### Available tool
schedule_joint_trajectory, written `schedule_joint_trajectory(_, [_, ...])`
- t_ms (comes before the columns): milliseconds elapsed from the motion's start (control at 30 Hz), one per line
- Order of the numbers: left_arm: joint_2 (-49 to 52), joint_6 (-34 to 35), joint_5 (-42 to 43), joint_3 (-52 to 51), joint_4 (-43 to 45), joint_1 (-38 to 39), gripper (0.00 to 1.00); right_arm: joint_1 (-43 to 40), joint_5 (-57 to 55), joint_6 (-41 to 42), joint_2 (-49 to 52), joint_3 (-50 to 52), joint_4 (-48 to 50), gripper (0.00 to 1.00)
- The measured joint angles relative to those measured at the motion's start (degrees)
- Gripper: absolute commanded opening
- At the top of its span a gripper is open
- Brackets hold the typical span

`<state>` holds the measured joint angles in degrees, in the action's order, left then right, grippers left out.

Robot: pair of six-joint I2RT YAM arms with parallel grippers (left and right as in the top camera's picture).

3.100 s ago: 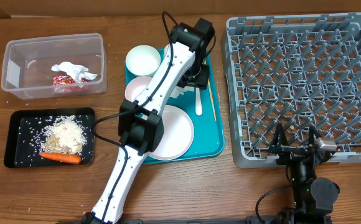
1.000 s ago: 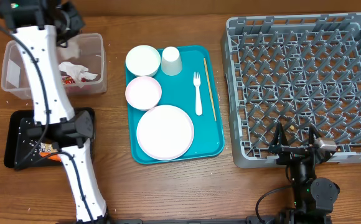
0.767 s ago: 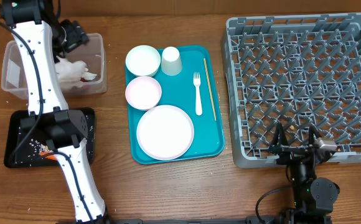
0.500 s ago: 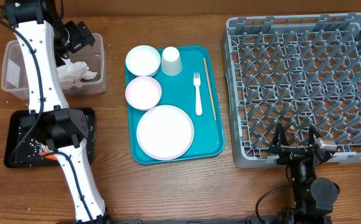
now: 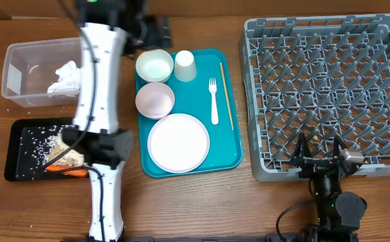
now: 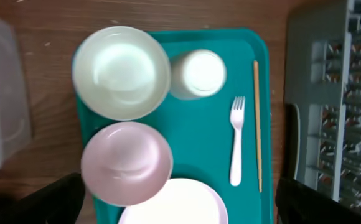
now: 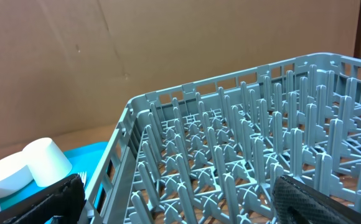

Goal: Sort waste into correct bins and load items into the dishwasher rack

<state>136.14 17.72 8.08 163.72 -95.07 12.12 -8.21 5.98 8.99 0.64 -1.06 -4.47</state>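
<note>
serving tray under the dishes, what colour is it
The serving tray is plain teal with no pattern; the left wrist view shows it best.

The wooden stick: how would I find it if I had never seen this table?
Find the teal tray, just left of the big grey rack. Along the tray's right edge, beside the white fork, lies the wooden stick. It is the only thin tan thing there; its neighbours are white or pinkish dishes.
</note>
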Motion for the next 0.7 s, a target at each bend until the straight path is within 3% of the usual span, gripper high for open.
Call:
schedule_joint_trajectory(133, [0.0,-0.2,-6.7,-0.3,0.3,4.3,1.00,0.0,0.0,0.0,0.0,0.0,0.0,1.00])
schedule_joint_trajectory(267, [0.0,0.3,-12.9,-0.3,0.3,3.7,1.00,0.0,0.0,0.0,0.0,0.0,0.0,1.00])
schedule_joint_trajectory(533, [0.0,6.2,-10.6,-0.3,0.3,-10.0,1.00,0.0,0.0,0.0,0.0,0.0,0.4,1.00])
schedule_joint_trajectory(700, [0.0,7.5,-6.5,-0.3,0.0,-17.8,1.00,0.0,2.9,0.0,0.0,0.0,7.0,1.00])
